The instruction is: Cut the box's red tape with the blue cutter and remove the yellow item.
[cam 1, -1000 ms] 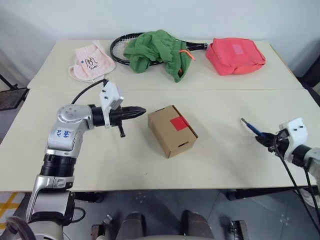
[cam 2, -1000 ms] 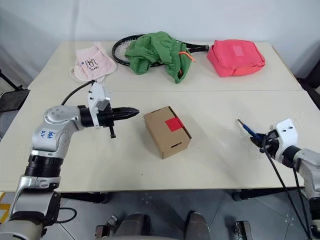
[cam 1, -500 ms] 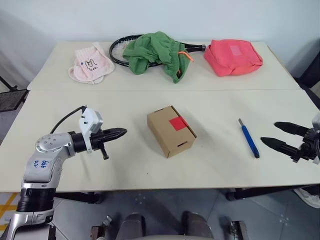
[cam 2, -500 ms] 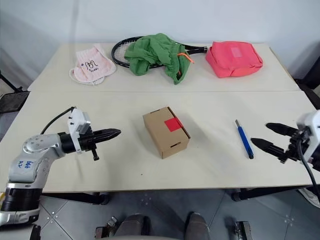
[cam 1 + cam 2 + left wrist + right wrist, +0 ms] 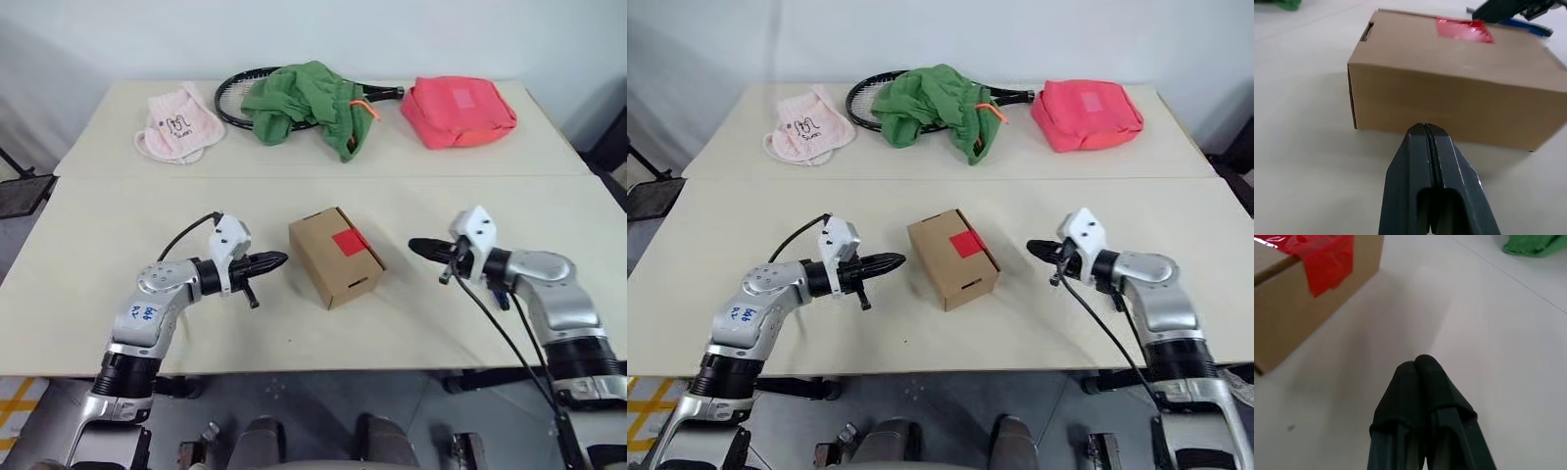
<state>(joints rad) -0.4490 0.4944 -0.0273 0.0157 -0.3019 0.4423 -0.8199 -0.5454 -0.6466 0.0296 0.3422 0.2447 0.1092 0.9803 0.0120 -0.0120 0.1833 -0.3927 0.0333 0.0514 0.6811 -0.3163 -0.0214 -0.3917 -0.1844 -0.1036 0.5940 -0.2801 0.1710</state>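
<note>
The brown cardboard box [image 5: 328,264] lies mid-table, a square of red tape [image 5: 350,242] across its top seam. My left gripper [image 5: 279,258] is shut and empty, its tip just off the box's left side. My right gripper [image 5: 416,245] is also shut and empty, pointing at the box's right side from a short gap away. In the left wrist view the blue cutter [image 5: 1528,28] lies on the table beyond the box, behind the right gripper [image 5: 1498,9]. The tape's loose edge [image 5: 1327,264] hangs over the box's corner in the right wrist view. The yellow item is hidden.
Along the table's far side lie a pale pink cloth [image 5: 176,122], a racket [image 5: 233,93] under a green cloth [image 5: 309,98], and a pink-red bag [image 5: 458,110]. A seam [image 5: 313,176] crosses the table between them and the box.
My right gripper let go of the blue cutter on the table, then shut and swung left toward the box. My left gripper dropped lower and sits close to the box's left side.
</note>
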